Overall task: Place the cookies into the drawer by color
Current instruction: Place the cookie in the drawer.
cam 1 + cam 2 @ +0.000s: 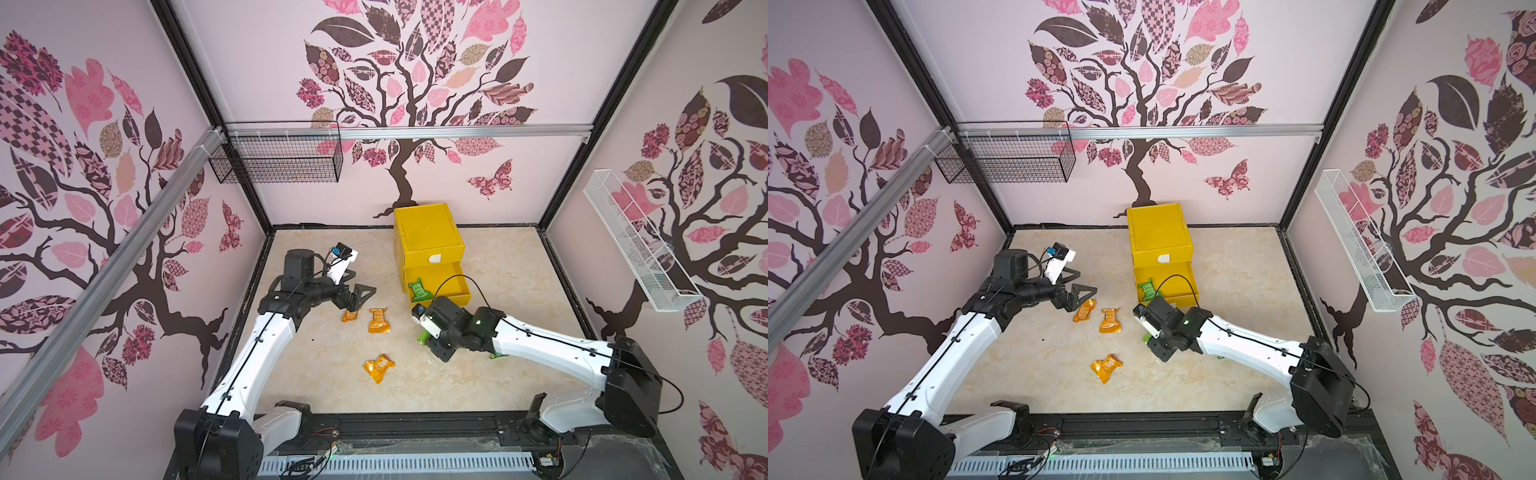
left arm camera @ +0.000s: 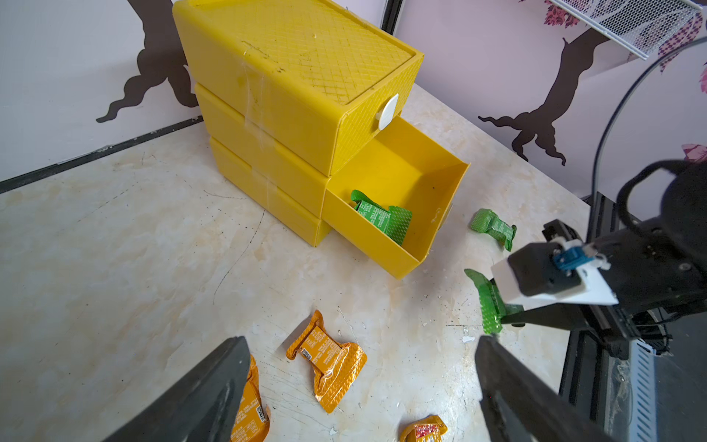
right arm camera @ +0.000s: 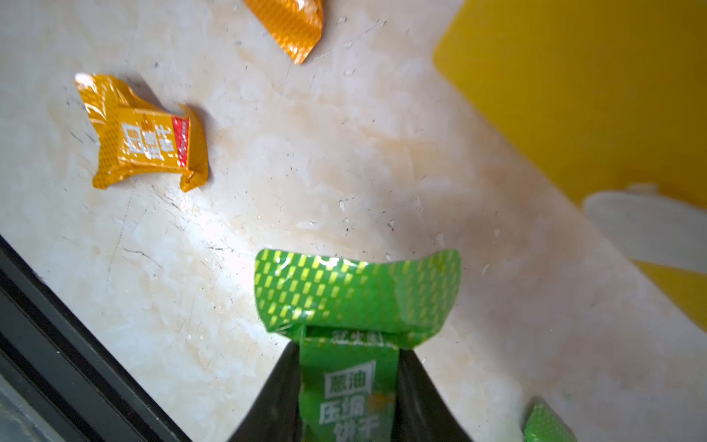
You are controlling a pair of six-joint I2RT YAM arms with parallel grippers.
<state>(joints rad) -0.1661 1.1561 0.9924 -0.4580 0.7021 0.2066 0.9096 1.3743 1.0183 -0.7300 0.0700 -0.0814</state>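
We're seeing crinkly, shiny foil on the green packet (image 3: 355,291) and the orange packet (image 3: 145,141), both with a glittery pattern. The drawer chest (image 2: 306,49) looks like matt yellow plastic, cross-hatched on top and smooth inside. The table (image 2: 114,248) is a scuffed marble-look slab, and the basket (image 1: 282,158) is thin black wire.

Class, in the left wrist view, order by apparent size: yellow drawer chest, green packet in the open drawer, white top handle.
1. yellow drawer chest
2. green packet in the open middle drawer
3. white top handle
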